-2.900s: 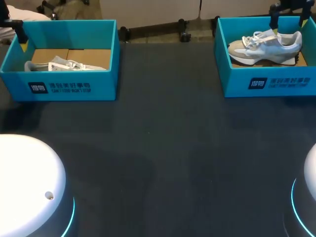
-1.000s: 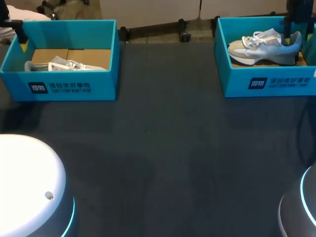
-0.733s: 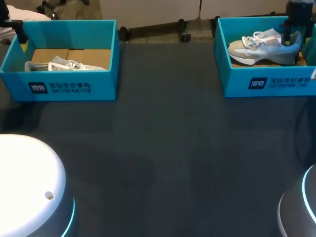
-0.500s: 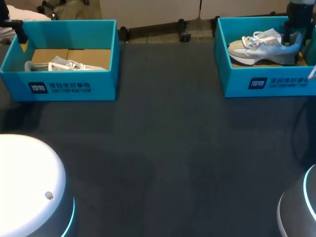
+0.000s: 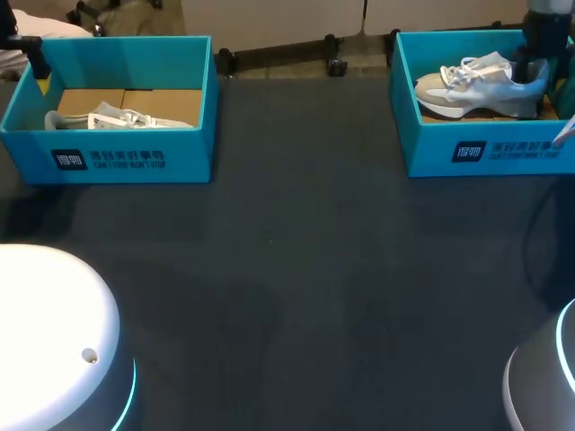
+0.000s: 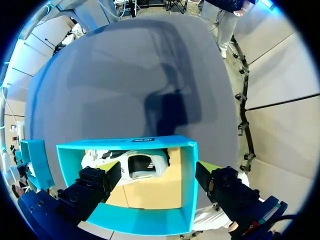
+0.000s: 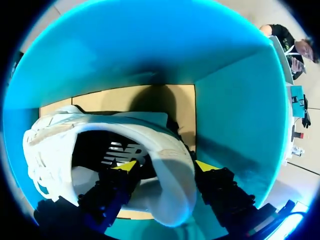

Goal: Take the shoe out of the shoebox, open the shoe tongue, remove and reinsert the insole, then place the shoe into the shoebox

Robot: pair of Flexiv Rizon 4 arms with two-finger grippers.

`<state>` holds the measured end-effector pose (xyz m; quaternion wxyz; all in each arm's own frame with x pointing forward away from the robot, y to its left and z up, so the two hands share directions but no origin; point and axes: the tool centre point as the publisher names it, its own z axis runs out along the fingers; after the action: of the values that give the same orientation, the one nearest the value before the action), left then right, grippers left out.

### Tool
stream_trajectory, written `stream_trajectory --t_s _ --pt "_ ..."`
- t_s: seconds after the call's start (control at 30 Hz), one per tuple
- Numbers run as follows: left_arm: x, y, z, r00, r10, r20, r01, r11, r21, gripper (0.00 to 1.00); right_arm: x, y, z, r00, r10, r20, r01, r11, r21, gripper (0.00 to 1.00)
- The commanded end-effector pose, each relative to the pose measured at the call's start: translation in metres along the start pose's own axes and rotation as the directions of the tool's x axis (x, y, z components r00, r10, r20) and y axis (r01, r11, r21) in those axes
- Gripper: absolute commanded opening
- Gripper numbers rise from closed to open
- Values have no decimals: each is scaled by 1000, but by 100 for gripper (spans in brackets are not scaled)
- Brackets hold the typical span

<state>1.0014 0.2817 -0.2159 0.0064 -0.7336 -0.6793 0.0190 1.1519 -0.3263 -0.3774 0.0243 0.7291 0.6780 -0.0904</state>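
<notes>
Pale grey-white shoe [image 5: 481, 85] lies in teal shoebox [image 5: 431, 148].

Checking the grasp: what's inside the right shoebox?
A shoe on cardboard, the open right claw straddling its heel. The floor beneath the shoe is covered.

The left box [image 5: 190, 154] bears on its near wall a dark square logo with dark lines of print beside it. The right box [image 5: 426, 154] bears the same. The shoe [image 7: 172, 167] shows a white letter logo.
</notes>
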Motion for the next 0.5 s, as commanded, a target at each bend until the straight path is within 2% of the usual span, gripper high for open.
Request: stream_trajectory --t_s 0.03,0.17,0.2,0.27,0.33,0.4,0.5 --pt "0 0 -1 1000 1 -3 -1 1000 0 100 1 9 8 1000 -3 -10 4 999 48 69" --pt "0 0 -1 1000 1 -3 -1 1000 0 100 3 10 10 1000 -10 -16 11 999 52 73" --pt "0 0 -1 1000 1 -3 -1 1000 0 100 3 10 11 1000 -11 -21 12 998 55 71" --pt "0 0 -1 1000 1 -3 -1 1000 0 100 4 9 12 999 -11 -31 13 998 58 47" --pt "0 0 -1 1000 1 -3 -1 1000 0 100 5 8 12 999 -11 -32 12 998 57 41" --pt "0 0 -1 1000 1 -3 -1 1000 0 100 6 7 12 999 -11 -33 13 998 56 40" --pt "0 0 -1 1000 1 -3 -1 1000 0 100 7 6 13 999 -13 -34 15 998 57 32"
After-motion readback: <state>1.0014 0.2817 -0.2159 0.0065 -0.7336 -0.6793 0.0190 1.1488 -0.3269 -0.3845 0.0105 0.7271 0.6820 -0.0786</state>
